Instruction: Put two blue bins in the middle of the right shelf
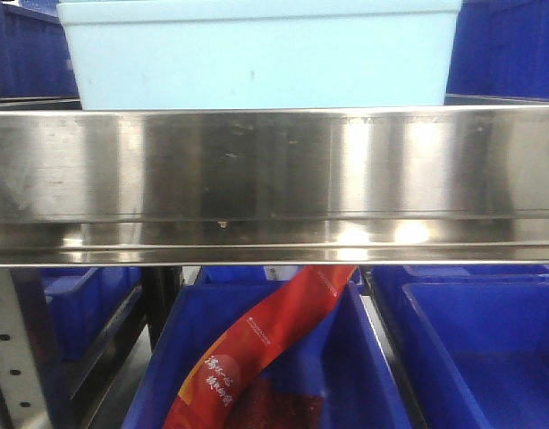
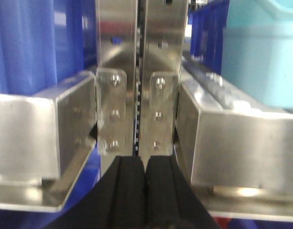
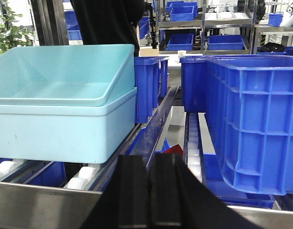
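Front view, left to right: a pale blue tub sits on the upper level behind a wide steel shelf rail. Below the rail, a blue bin holds a red printed packet lying diagonally; a second blue bin stands just beside it on the right.

Left wrist view: the left gripper shows its black fingers pressed together, holding nothing. It faces a steel upright post where two shelf sections meet, with blue bin walls dimly visible to either side.

Right wrist view: the right gripper likewise has its black fingers closed against each other, empty. To its left the pale tub rests on a roller track; further back stands a blue bin; to the right a large blue ribbed crate stands near, on the neighbouring lane.

Handling, as a judgement: the blue bins appear to be rigid moulded plastic, stiff and not fragile, light when empty, with smooth walls that are likely slippery. The thickened upper rim offers the surest hold, one gripper at each end. Which bins are the two intended cannot be told.
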You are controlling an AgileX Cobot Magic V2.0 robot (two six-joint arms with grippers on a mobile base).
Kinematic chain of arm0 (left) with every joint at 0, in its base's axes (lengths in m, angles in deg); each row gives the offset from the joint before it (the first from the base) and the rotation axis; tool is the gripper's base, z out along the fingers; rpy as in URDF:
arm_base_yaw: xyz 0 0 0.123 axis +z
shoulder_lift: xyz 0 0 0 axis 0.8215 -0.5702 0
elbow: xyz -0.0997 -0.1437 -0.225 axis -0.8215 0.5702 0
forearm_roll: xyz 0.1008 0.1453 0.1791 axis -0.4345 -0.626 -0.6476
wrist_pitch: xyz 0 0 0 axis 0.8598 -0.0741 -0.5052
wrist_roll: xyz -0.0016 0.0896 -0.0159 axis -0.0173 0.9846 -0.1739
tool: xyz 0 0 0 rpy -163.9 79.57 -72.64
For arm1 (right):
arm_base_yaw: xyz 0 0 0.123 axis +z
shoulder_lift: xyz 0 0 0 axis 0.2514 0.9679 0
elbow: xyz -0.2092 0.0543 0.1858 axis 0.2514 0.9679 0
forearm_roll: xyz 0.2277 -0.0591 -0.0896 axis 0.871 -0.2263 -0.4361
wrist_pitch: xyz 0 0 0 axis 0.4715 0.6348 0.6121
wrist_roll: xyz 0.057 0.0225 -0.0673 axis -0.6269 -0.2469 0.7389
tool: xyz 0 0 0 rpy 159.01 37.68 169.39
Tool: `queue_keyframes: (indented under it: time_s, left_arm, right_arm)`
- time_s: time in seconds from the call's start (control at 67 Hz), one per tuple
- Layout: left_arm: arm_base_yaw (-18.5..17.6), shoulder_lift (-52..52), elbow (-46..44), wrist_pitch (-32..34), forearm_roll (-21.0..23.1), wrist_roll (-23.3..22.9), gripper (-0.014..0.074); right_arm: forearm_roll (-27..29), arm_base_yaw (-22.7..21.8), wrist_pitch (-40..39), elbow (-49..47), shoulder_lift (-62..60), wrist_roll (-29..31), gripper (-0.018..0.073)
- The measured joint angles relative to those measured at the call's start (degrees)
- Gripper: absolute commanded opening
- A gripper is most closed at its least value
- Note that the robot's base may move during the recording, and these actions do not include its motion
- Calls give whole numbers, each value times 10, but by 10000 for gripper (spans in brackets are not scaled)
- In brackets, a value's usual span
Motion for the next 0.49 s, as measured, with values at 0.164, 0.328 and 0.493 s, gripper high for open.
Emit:
queue_keyframes:
  time_s: [0.164,0.328,0.493]
  left_arm:
    - [0,0,0,13,4,1,-111]
    - [0,0,0,17,4,1,-111]
    - [0,0,1,17,4,1,-111]
  right_arm:
    - [0,0,-1,0,0,0,-162]
    - [0,0,-1,0,0,0,-162]
    - [0,0,-1,0,0,0,-162]
